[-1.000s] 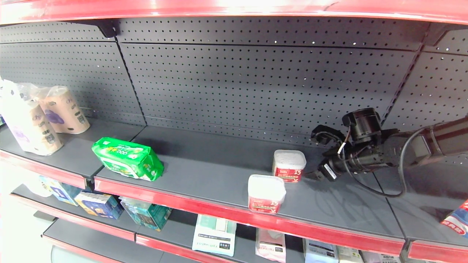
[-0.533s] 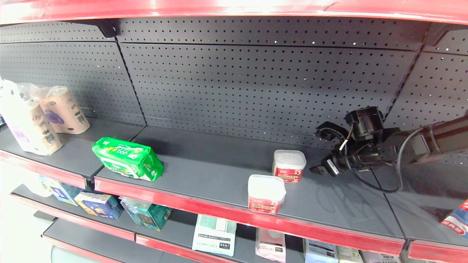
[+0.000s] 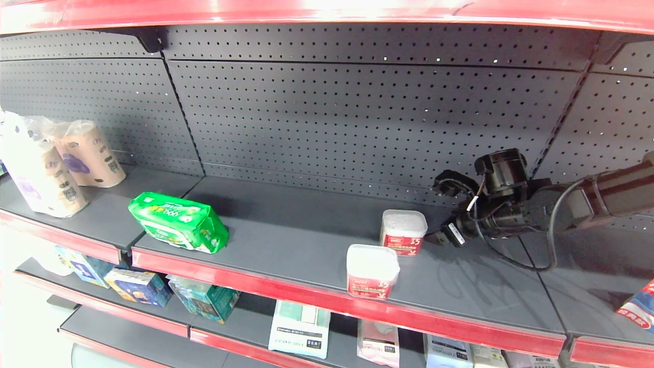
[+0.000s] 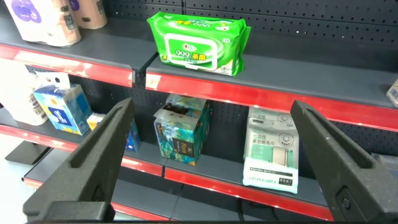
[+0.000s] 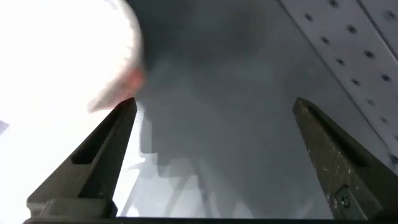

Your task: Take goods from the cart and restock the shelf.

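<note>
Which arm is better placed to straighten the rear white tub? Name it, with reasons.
Right, probably. The right gripper hangs open beside the rear white tub on the shelf; the left gripper is farther off, facing the lower shelves below the green wipes pack.

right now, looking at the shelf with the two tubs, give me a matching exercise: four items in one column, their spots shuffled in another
Things:
1. green wipes pack
2. paper rolls
3. front tub
4. rear tub

Places:
a. at the front edge of the shelf, right of the middle
b. far left end of the shelf
c. set back, next to the right gripper
d. lying left of the middle

Pairs: 1-d, 2-b, 3-a, 4-c
</note>
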Controlling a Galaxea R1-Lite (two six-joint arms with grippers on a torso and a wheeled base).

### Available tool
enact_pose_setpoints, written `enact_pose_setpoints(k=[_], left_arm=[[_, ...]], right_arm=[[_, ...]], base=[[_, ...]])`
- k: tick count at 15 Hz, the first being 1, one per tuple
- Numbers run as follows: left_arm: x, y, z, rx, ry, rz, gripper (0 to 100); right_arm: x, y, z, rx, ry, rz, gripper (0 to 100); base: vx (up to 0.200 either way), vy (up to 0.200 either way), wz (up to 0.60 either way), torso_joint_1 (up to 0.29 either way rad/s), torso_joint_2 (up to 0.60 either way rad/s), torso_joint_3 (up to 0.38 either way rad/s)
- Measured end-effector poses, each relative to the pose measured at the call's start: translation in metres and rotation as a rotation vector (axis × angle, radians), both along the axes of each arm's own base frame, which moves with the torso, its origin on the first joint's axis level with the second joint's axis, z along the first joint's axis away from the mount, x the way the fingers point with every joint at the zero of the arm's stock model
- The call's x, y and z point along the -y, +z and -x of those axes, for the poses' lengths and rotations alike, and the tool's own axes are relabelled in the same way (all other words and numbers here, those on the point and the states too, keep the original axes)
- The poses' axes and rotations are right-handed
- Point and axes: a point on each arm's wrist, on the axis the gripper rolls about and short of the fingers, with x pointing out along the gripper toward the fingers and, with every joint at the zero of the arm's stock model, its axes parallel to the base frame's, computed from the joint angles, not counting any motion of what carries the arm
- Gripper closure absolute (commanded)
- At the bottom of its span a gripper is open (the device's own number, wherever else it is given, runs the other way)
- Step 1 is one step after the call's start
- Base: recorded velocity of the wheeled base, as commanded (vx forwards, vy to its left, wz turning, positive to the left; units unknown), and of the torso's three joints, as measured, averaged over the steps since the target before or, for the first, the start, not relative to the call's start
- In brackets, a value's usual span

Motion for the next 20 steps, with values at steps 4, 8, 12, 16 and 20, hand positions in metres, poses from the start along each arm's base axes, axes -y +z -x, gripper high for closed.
enact_pose_setpoints(k=[4,8,12,16,20], left_arm=[[0.000,0.000,0.000,0.001,0.000,0.000,0],[0.000,0.000,0.000,0.000,0.000,0.000,0],[0.000,0.000,0.000,0.000,0.000,0.000,0],[0.000,0.000,0.000,0.000,0.000,0.000,0],[0.000,0.000,0.000,0.000,-0.001,0.000,0]], right_arm=[[-0.007,0.002,0.003,0.003,0.023,-0.005,0],[-0.011,0.002,0.004,0.004,0.036,-0.005,0],[-0.010,0.003,0.004,0.005,0.031,-0.004,0],[0.010,0.016,0.009,0.036,-0.045,-0.003,0],[0.034,0.033,0.042,0.051,-0.141,-0.031,0]], base=[[0.000,0.000,0.00,0.000,0.00,0.000],[0.000,0.000,0.00,0.000,0.00,0.000],[0.000,0.000,0.00,0.000,0.00,0.000],[0.000,0.000,0.00,0.000,0.00,0.000],[0.000,0.000,0.00,0.000,0.00,0.000]])
